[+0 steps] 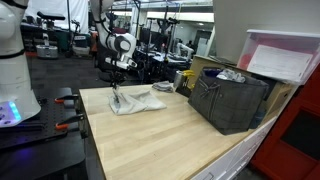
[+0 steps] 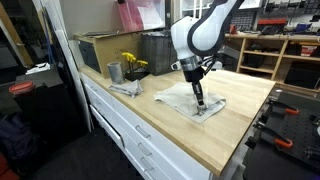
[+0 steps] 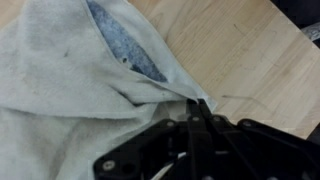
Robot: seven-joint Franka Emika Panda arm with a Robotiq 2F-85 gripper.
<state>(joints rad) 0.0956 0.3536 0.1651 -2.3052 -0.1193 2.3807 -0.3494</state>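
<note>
A crumpled pale towel (image 1: 137,101) lies on the wooden tabletop (image 1: 175,140), in the left-centre of that exterior view and at the middle of the frame in another (image 2: 185,98). The tool (image 2: 199,103) stands straight down onto it, near the towel's right-hand part. In the wrist view the tool (image 3: 201,108) fills the lower right of the frame, its fingertips brought together on a folded edge of the towel (image 3: 70,90), where a blue-grey inner face shows at the upper middle.

As I judge it, the grip is made: the jaws are pinched shut on the fabric. The lift is not yet done, since the towel rests flat and bunched on the tabletop in both exterior views, with only the pinched fold raised.

A dark crate (image 1: 232,100) stands at the right. A metal cup (image 2: 114,71) sits well apart at the upper left.
</note>
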